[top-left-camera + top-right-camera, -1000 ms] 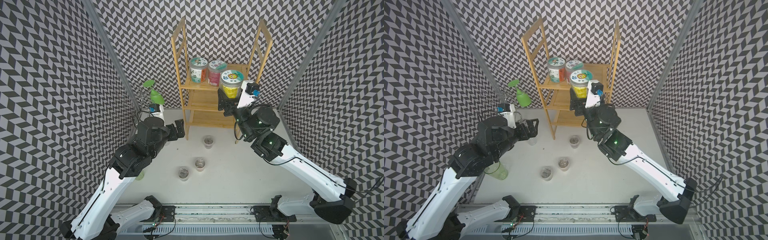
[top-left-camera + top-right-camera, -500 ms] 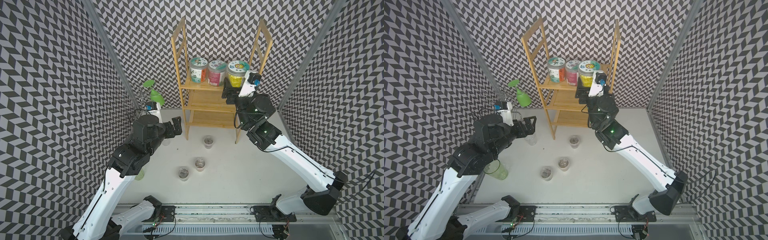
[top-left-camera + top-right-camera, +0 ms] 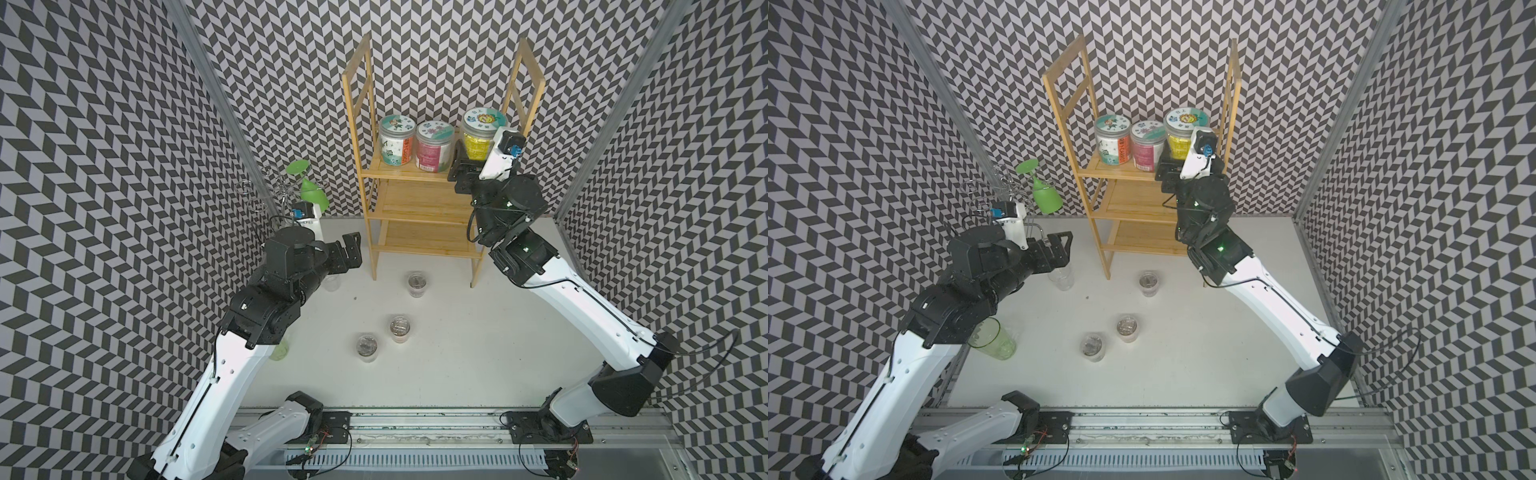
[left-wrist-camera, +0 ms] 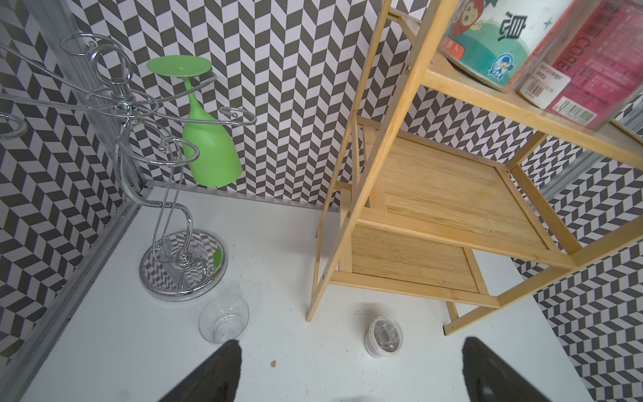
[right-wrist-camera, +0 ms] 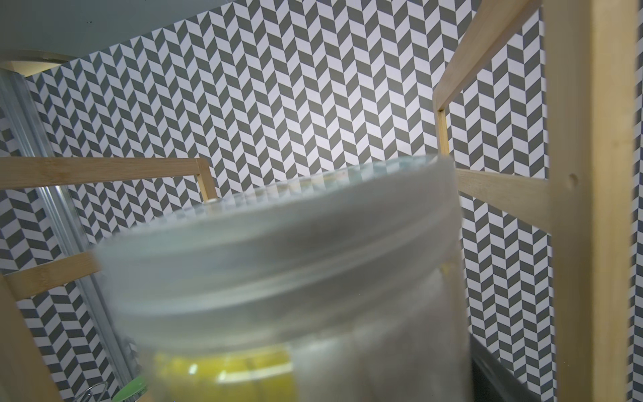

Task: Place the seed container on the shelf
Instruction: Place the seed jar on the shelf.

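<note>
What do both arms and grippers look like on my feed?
The left arm and right arm have white links, black joint housings and thin black cables. The left gripper and right gripper are black, angular, two-fingered. Each wrist carries a white camera block with a blue connector.

Blurred jar (image 5: 278, 278) seen very close, filling much of the view.
Frosted ribbed lid (image 5: 278, 222), yellow contents under it; bamboo shelf (image 5: 588, 209) rails either side, black-and-white chevron wall (image 5: 295, 87) behind.
</note>
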Controlling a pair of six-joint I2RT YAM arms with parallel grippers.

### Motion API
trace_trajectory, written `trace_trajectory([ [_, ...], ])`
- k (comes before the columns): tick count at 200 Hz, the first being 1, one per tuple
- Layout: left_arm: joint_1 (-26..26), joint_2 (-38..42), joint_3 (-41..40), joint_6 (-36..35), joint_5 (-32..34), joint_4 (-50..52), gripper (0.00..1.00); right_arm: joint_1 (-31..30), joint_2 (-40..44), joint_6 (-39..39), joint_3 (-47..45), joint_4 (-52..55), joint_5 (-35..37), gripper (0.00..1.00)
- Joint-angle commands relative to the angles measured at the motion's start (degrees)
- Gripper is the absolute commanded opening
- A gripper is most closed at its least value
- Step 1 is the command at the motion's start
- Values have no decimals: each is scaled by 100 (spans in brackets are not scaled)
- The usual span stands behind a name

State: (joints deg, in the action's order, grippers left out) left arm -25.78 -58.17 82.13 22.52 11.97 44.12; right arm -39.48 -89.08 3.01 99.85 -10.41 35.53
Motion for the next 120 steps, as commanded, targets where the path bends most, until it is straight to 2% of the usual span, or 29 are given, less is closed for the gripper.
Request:
trace_trajectory([
  [1, 40, 47, -23, -169, -60, -176, 100, 80, -67, 34, 274, -166, 121, 68],
  [120, 44, 117, -136, -235, -1, -232, 100, 445, -531, -440, 904, 676, 114, 70],
])
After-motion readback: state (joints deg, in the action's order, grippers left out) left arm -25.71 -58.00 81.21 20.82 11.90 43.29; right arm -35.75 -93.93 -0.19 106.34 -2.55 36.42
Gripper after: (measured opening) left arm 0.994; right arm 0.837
